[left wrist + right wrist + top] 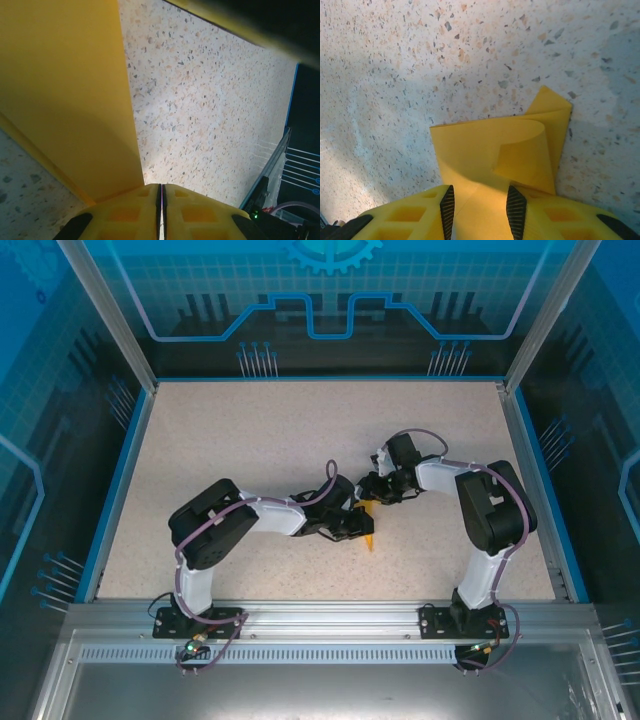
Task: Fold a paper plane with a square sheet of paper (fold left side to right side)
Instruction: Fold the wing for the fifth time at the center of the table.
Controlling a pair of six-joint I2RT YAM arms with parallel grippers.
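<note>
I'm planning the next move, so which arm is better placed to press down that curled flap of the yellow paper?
Likely the right. The right gripper has open jaws straddling the square sheet of paper, its curled flap straight ahead. The left gripper is shut, beside a flat part.

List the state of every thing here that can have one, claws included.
Square sheet of paper: partly folded, one flap curled over itself, resting on the table.
Left claw: shut, fingertips together; the paper rises right beside them, and I cannot tell whether it is pinched.
Right claw: open, the paper running between its fingers, not clamped.
</note>
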